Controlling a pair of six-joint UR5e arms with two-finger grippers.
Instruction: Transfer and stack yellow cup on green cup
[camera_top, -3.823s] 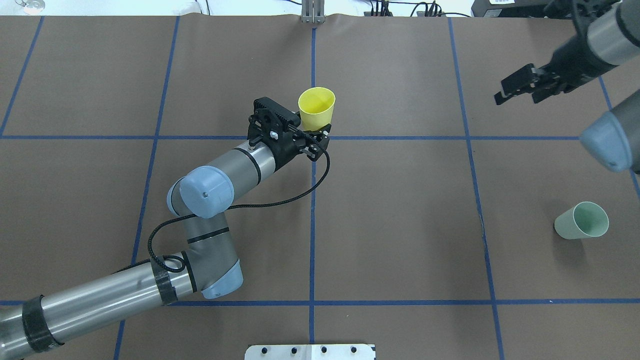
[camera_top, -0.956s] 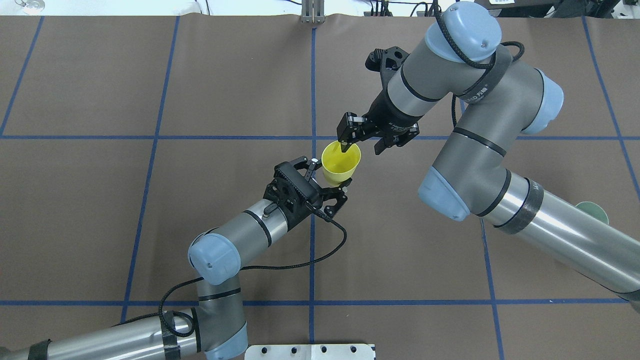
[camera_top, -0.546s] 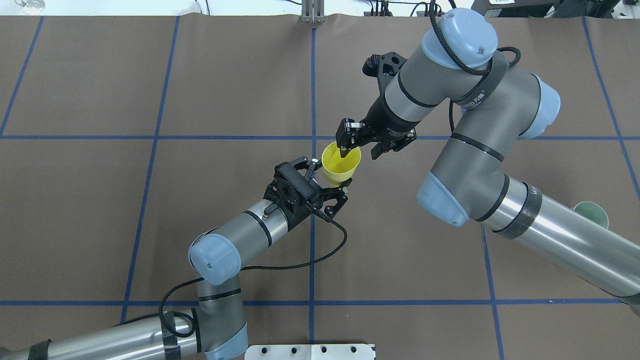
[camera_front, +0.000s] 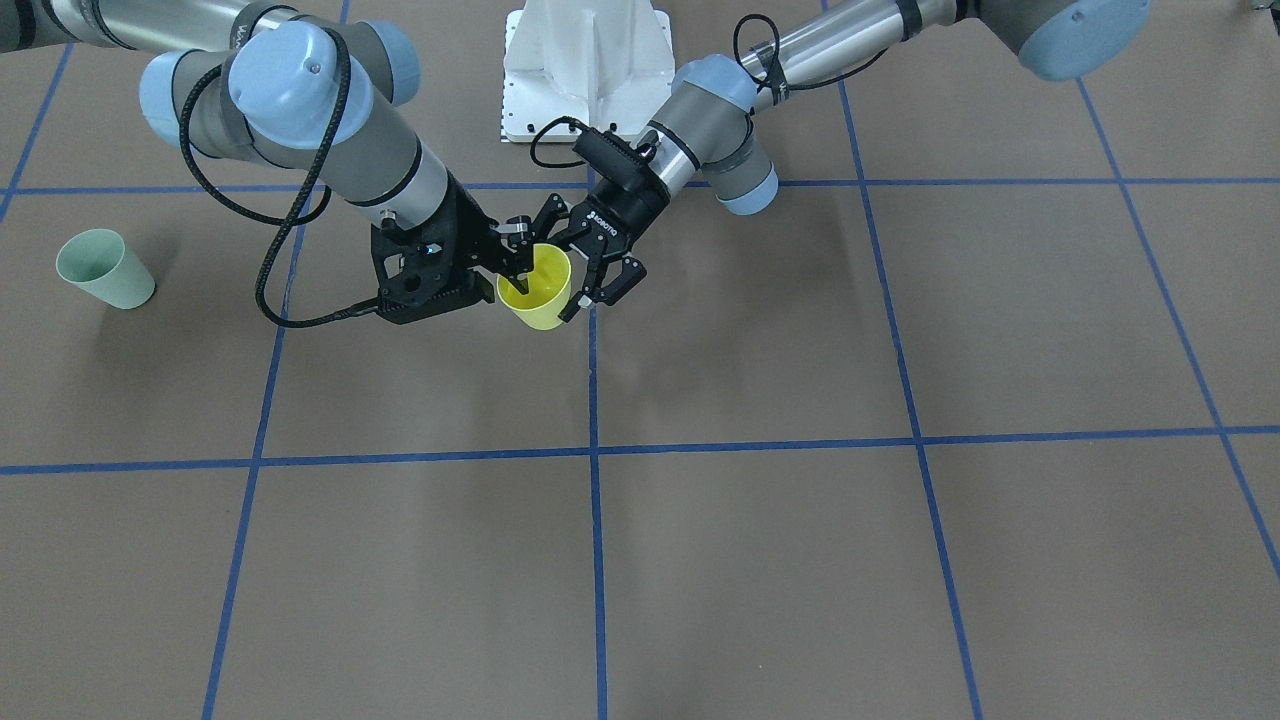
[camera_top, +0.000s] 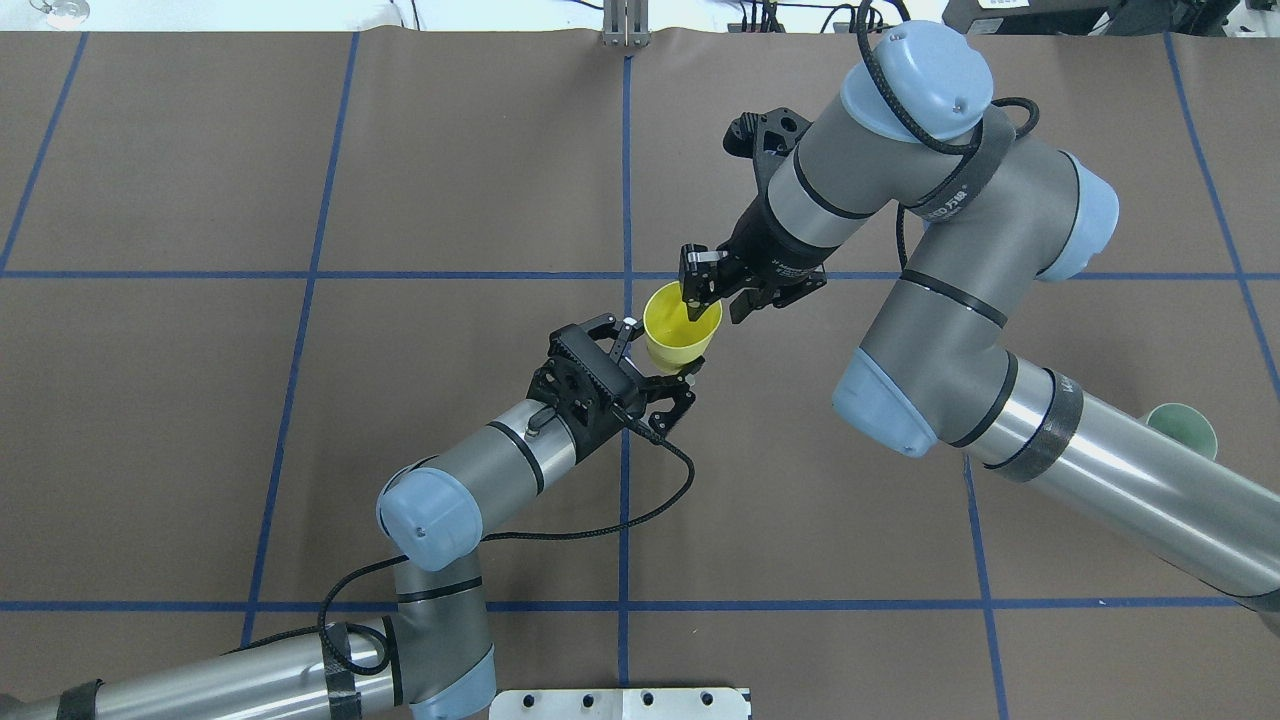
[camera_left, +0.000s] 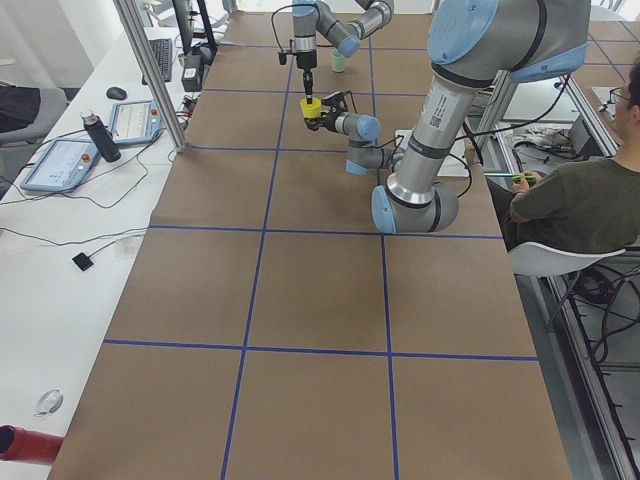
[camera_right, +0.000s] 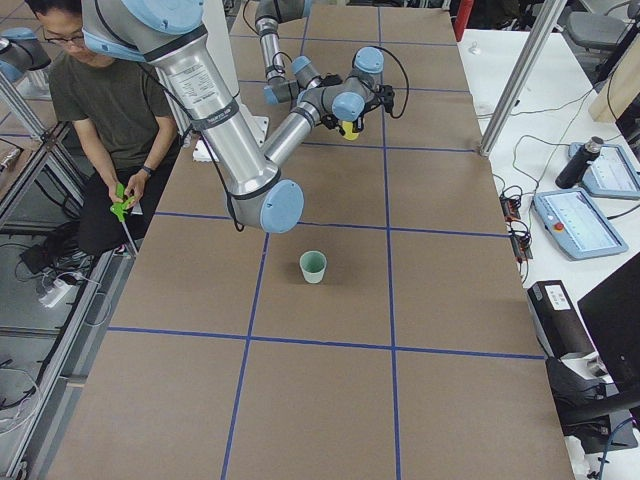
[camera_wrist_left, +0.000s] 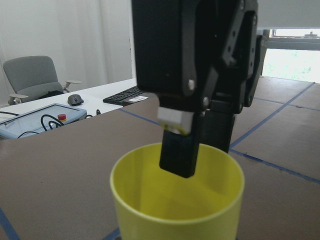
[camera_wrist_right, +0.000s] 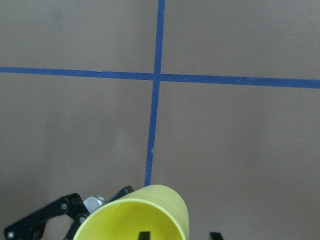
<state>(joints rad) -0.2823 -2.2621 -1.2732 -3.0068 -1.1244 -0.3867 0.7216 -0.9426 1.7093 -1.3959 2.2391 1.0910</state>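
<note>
The yellow cup (camera_top: 680, 335) is upright in the air over the table's middle; it also shows in the front view (camera_front: 538, 295). My left gripper (camera_top: 660, 350) is shut on its lower body from the side. My right gripper (camera_top: 718, 297) comes down from above, open, and straddles the cup's rim. One of its fingers (camera_wrist_left: 177, 150) is inside the cup and the other is outside the far wall. The right wrist view shows the rim (camera_wrist_right: 135, 215) with a gap to the outer finger. The green cup (camera_front: 105, 268) stands alone on my right side, partly hidden by my right arm (camera_top: 1185, 425).
Blue tape lines (camera_top: 625, 500) grid the brown table. The white base plate (camera_top: 620, 703) sits at the near edge. A seated operator (camera_right: 100, 100) is beside the robot. Side benches hold tablets and a bottle (camera_left: 95, 135).
Since 3.8 s ago my left gripper brought the yellow cup nearer, and my right arm swung in over it. In the last second the right fingers have narrowed around the rim.
</note>
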